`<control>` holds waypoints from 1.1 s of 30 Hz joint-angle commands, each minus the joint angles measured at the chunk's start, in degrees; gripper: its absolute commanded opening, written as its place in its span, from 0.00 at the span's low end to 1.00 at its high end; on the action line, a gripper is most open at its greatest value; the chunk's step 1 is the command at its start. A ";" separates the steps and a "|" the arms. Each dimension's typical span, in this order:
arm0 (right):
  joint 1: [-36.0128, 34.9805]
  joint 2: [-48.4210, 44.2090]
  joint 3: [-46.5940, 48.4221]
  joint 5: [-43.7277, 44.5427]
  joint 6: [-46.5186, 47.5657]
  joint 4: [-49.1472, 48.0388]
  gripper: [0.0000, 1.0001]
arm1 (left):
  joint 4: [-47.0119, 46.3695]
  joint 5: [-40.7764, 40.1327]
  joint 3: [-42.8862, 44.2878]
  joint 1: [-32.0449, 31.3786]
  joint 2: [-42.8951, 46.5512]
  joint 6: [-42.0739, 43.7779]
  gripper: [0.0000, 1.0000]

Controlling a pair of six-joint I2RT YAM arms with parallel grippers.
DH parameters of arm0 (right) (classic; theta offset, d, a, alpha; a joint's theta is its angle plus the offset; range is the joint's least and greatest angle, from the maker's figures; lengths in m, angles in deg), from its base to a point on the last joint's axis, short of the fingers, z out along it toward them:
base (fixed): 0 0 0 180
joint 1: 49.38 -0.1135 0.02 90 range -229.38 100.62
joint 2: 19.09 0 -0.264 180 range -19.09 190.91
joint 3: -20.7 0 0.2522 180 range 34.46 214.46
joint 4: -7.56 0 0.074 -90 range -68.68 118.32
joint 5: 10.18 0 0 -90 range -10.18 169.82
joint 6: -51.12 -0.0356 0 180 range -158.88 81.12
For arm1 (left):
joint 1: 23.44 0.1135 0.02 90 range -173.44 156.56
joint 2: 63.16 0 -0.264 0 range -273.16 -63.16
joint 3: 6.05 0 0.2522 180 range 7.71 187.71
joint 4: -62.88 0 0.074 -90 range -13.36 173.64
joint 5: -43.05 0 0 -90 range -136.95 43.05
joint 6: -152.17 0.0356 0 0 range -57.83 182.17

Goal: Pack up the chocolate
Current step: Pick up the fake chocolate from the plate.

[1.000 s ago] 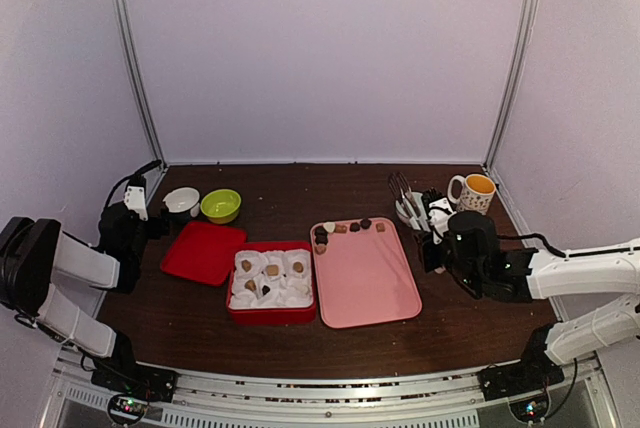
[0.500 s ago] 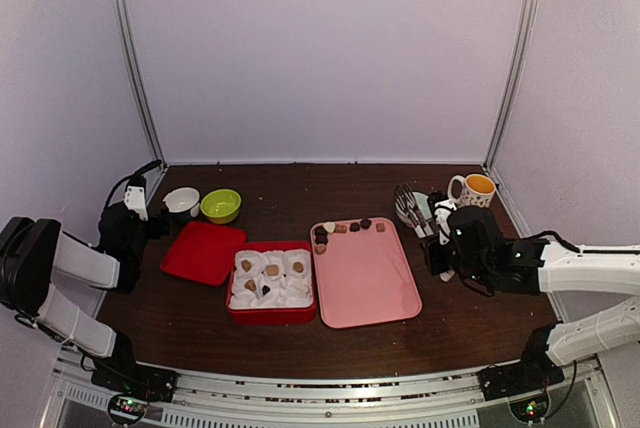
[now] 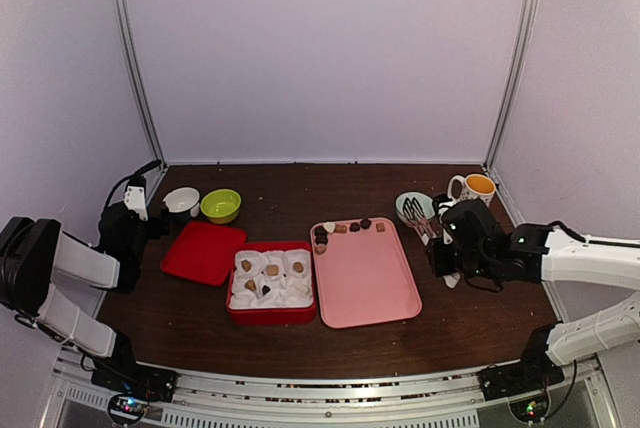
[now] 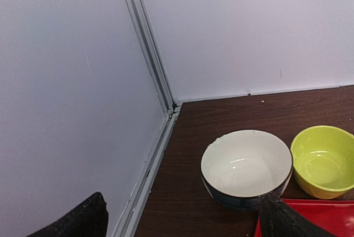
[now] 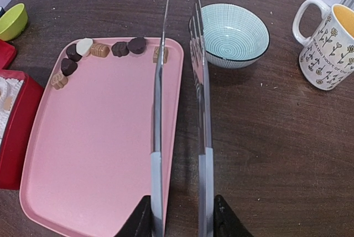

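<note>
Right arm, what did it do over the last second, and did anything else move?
The right claw, shut on the long pale metal tongs, pulled back rightward and toward the near edge, uncovering the pale blue patterned bowl. The open left claw, the small chocolates, the pink tray and the red box stayed put.

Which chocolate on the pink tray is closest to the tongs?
The light-brown piece at the row's right end, beside the tongs; others lie farther left.

Open worktop [image 3: 300, 188] spans the upper middle of the overhead view. The pink tray [image 3: 375, 293] lies bare below the chocolate [image 3: 354, 227] along its top edge. A teal bowl [image 3: 402, 201] and mug [image 3: 473, 191] crowd the upper right; a white bowl [image 3: 181, 199] and green bowl [image 3: 220, 205], the left.
</note>
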 commanded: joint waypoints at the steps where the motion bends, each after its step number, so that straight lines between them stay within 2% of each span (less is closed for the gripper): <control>1: 0.28 0.43 1.37 0.45 -2.12 2.21 0.30 | -3.03 0.64 -0.07 0.38 -0.49 -0.49 0.98; 9: 0.51 5.85 5.59 -2.45 -2.20 7.95 0.30 | -3.09 0.59 0.00 0.38 -0.49 -0.47 0.98; 19: 0.71 15.67 12.88 -8.87 0.78 6.90 0.31 | -3.03 0.62 0.00 0.32 -0.44 -0.52 0.98; 24: 0.80 22.02 17.39 -7.12 0.20 8.61 0.32 | -3.11 0.60 0.00 0.32 -0.48 -0.48 0.98; 33: 1.95 28.12 22.59 -3.40 -0.71 11.59 0.34 | -3.04 0.57 0.01 0.31 -0.49 -0.47 0.98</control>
